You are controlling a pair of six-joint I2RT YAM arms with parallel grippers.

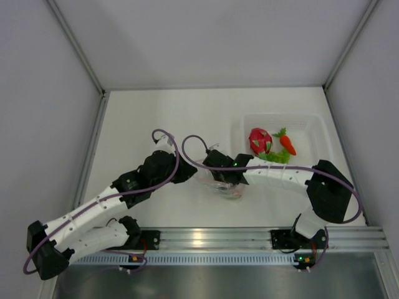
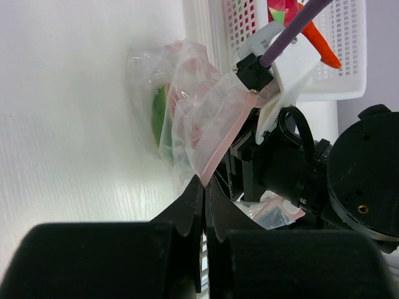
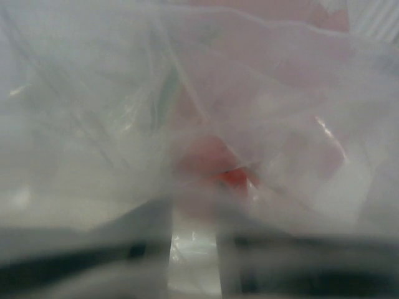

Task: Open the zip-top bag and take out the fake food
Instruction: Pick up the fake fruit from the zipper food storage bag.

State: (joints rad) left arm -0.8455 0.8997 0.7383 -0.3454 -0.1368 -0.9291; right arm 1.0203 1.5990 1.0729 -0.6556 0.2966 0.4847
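Left tool [image 2: 204, 185] clamps the pink strip [image 2: 227, 134] of the bag [image 2: 187, 87] at frame centre; right tool [image 3: 194, 246], slightly parted, is buried in its plastic.

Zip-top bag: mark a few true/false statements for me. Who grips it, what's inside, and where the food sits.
1. The left gripper is shut on the pink zip strip of the zip-top bag. True.
2. The dragon fruit is inside the bag. False: it lies in the white basket, next to the orange carrot.
3. A green piece shows through the bag's plastic. True.
4. The bag lies inside the basket. False: it is outside the basket, toward the arms' bases.
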